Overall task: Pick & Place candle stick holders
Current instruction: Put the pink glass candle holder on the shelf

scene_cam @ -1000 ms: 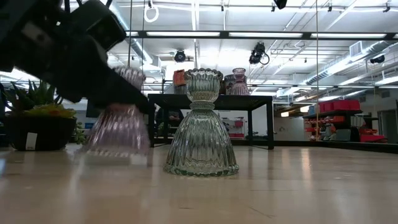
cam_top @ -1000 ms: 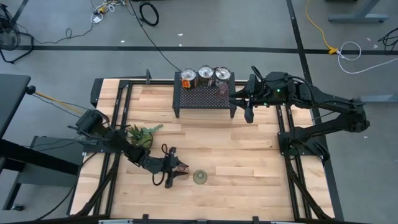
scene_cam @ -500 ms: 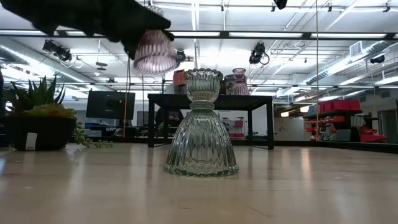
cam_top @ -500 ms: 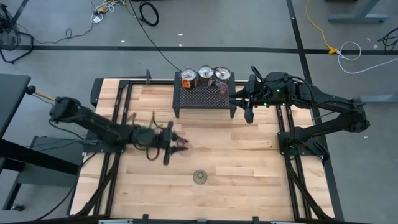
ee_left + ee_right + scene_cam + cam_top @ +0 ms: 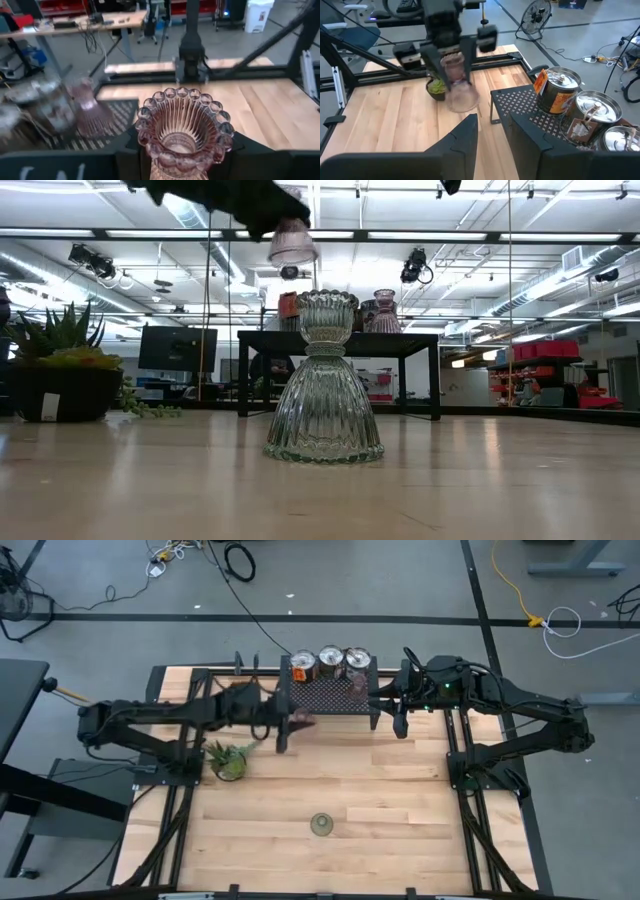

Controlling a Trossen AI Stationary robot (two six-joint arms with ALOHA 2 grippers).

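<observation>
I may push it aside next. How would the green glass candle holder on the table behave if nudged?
The green glass holder has a wide bell base, so it would probably slide rather than tip. A shove at its narrow neck might topple it. Ribbed glass looks fairly heavy and probably chips easily.

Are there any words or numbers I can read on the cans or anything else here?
No text can be read here.
Tin with the orange label: printing too blurred to read.
Pale marks on the dark bar in front of the left wrist camera: cut off, unreadable.
White tag on the plant pot: too small to read.
</observation>
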